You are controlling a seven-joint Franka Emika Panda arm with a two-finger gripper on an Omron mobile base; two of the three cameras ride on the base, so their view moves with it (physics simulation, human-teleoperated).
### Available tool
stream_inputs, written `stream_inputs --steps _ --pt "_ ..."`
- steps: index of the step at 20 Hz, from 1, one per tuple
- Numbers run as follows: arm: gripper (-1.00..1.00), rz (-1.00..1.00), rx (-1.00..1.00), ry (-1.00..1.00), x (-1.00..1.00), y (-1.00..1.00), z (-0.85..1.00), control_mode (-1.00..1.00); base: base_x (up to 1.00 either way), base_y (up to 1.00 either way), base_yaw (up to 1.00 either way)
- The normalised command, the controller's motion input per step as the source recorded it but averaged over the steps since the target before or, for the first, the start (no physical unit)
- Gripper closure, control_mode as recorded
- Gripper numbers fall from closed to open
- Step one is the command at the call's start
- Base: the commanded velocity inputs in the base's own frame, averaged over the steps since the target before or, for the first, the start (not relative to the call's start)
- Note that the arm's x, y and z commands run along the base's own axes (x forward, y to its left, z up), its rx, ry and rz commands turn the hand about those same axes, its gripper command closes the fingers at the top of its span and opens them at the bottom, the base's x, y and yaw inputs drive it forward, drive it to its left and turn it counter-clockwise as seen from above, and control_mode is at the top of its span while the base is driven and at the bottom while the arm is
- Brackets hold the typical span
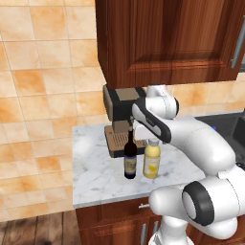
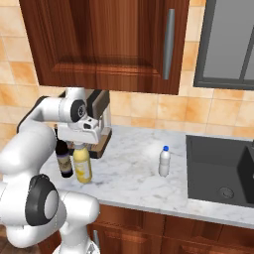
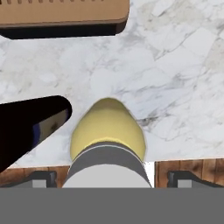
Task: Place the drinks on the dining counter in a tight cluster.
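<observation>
The yellow juice bottle (image 1: 152, 163) (image 2: 83, 167) (image 3: 107, 127) stands on a marble counter (image 2: 134, 176), touching or nearly touching the dark wine bottle (image 1: 129, 160) (image 2: 64, 161) (image 3: 26, 127) on its left. My gripper (image 2: 81, 145) (image 3: 111, 180) hangs straight above the juice bottle, open, with a fingertip on either side of its pale cap and not gripping it. The small white bottle with a blue cap (image 2: 164, 161) stands apart, further right, near the sink. The dining counter is out of view.
A coffee machine (image 1: 119, 112) (image 2: 99, 106) stands right behind the two bottles, its tray (image 3: 61, 17) close to them. A dark sink (image 2: 218, 168) lies at the right. Wooden wall cabinets (image 1: 167, 38) hang low overhead. The counter's front edge (image 3: 43, 168) is near the bottles.
</observation>
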Motion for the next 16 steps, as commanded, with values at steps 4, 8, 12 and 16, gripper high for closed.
stream_inputs --steps 4,8,12,16 --pt "1.00 0.00 0.00 -0.01 -0.03 0.01 -0.10 -1.00 0.00 0.00 0.00" --pt "1.00 0.00 0.00 -0.03 -0.06 0.03 -0.10 -1.00 0.00 0.00 0.00" --pt "1.00 0.00 -0.02 -0.01 -0.14 0.03 0.04 -1.00 0.00 0.00 0.00" --pt "1.00 0.00 0.00 0.00 -0.26 0.00 0.40 -1.00 0.00 0.00 0.00"
